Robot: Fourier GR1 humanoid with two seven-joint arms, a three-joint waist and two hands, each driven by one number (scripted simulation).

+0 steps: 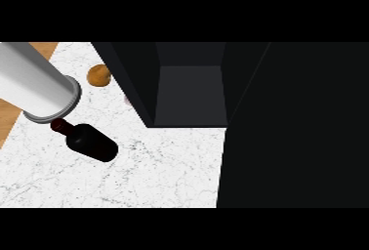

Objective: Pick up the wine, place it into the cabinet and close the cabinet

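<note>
**Wine bottle on the table, cabinet open**

Here the wine bottle (pixel 90 141) appears to stand on the white marble table (pixel 158 171), left of the open dark cabinet (pixel 191 93). A grey cylindrical object stands just behind its neck, and the robot hand is out of view; spread or pinching, I cannot tell. To lift well, close around the body below the neck and keep it upright. A brown rounded object (pixel 99 75) lies farther back.

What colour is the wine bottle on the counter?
The wine bottle is very dark, nearly black, with a dark red neck, seen in the head view.
</note>
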